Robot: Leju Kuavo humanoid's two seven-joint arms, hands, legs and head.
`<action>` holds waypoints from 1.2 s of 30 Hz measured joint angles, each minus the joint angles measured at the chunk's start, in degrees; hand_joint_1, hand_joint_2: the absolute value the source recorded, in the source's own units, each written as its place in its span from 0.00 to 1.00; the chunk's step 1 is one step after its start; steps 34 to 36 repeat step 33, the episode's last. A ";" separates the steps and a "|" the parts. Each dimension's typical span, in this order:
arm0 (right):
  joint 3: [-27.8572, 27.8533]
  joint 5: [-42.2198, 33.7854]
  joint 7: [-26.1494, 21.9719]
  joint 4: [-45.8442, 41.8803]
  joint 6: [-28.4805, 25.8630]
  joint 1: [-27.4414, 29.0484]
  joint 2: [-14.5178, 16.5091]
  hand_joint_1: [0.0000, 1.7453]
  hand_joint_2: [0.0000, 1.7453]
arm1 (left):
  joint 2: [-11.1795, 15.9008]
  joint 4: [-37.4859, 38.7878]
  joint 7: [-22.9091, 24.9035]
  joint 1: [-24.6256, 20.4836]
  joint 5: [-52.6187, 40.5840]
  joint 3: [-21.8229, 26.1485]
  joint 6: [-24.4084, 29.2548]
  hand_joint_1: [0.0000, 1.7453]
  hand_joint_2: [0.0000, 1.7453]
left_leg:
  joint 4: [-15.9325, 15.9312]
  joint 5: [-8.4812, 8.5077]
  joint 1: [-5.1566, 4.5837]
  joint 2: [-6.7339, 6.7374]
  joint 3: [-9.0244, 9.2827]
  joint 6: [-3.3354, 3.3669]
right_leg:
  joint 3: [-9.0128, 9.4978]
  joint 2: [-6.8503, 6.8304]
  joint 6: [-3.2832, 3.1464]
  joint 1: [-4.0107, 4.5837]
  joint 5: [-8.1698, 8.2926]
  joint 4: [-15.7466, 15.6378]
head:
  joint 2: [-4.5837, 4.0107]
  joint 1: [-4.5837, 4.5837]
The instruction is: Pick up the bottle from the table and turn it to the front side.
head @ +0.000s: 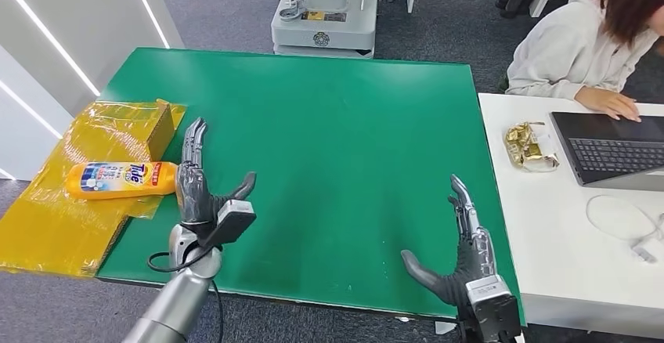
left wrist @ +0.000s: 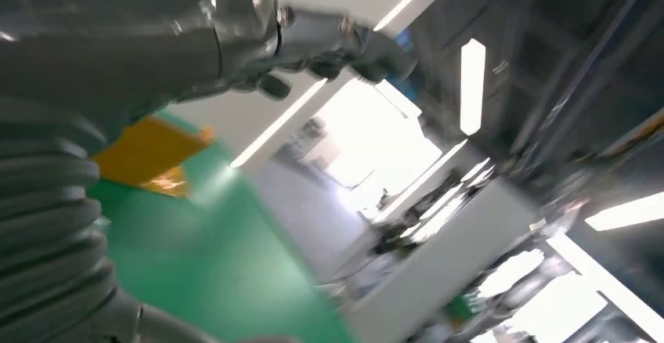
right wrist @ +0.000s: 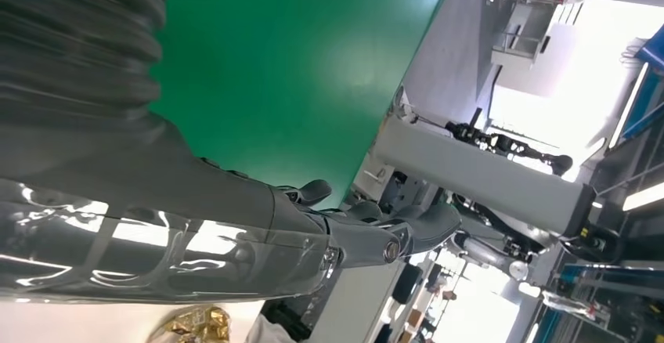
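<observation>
At the far left, a crinkled yellow plastic sheet overhangs the left edge of the green table, with a yellow cardboard box sitting on it at the table's left side. The bottle lies on its side on that yellow sheet, right at the table's left border, cap end pointing toward the middle of the table. It is orange-yellow with an orange cap end and a white and blue label facing up, with lettering I can partly read.

Just beside the cap end is the left hand, empty, fingers stretched straight and pointing away from the robot, thumb spread toward the table's centre. Whether its fingers touch the bottle I cannot tell. In the left wrist view the left hand shows with green table and a yellow patch past it, all blurred.

The whole middle of the green table is wide bare surface, running back to its far edge, where a grey-white machine base stands on the floor.

The right hand hangs over the near right corner of the green table, empty too, fingers out straight and thumb splayed, close to the right edge. The right wrist view shows the right hand the same, fingers extended.

Past that edge a white desk abuts, holding a gold-wrapped packet, a laptop and a white cable. A person sits there, one hand on the laptop.
</observation>
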 joint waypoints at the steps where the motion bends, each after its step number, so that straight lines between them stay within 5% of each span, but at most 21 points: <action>1: 0.08 0.00 0.02 0.09 -0.19 0.14 0.04 0.00 1.00 | -0.35 -0.99 -0.02 0.35 0.49 -0.03 -0.08 0.00 1.00 | 0.00 0.00 0.00 0.01 0.01 0.00 | 0.00 0.02 0.00 0.00 0.00 0.00 | 0.00 -0.01; 4: 0.12 0.03 0.07 -0.16 -0.88 1.17 0.10 0.00 1.00 | -0.83 -3.04 -0.01 0.79 8.06 -0.96 -2.69 0.00 1.00 | 0.00 0.00 0.00 0.00 0.01 0.00 | -0.01 0.00 0.00 0.00 0.00 0.00 | 0.00 -0.01; 17: -1.39 -3.34 -1.08 -3.73 -1.62 5.07 3.31 0.00 1.00 | -1.82 -8.10 7.68 3.57 30.73 -7.35 -29.75 0.00 1.00 | 0.00 -0.01 0.00 0.02 0.00 0.01 | -0.02 0.04 0.02 0.00 -0.02 -0.01 | 0.00 -0.01; 36: -2.87 -8.12 -1.09 -5.60 -2.63 8.93 7.64 0.00 1.00 | -1.46 -10.72 12.40 5.45 39.32 -11.96 -38.65 0.00 1.00 | -0.01 -0.02 0.00 0.02 -0.01 0.02 | -0.02 0.04 0.01 0.00 -0.07 0.00 | 0.00 0.00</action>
